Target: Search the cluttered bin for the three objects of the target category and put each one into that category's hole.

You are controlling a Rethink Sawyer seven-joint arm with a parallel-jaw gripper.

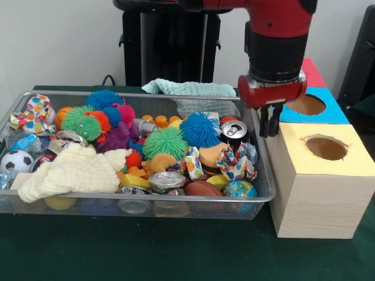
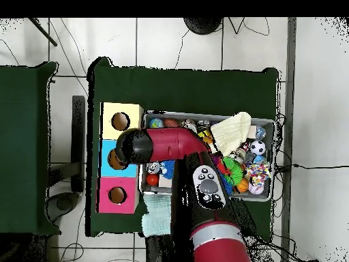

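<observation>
Wire bin point(image 1: 58, 92) at left on green counter point(image 1: 117, 252), packed full: cream cloth point(image 1: 76, 170) and soccer ball point(image 1: 16, 161) at the left end, fuzzy balls point(image 1: 165, 141) mid-bin, crushed can point(image 1: 167, 180) at the front, upright can point(image 1: 234, 130) and globe ball point(image 1: 240, 189) toward the right end. Cannot tell target category, so cannot name its three objects; all candidates lie in the bin, none in a hole. Just right of the bin, hangs gripper point(image 1: 270, 126), beside the blue box point(image 1: 328, 111) and behind the yellow box point(image 1: 319, 181). Clenched; shows nothing held. Reads as the gap between a drop and a fresh search. Next: back left over the bin, down on one exposed object, clear of the tangled cloth.
</observation>
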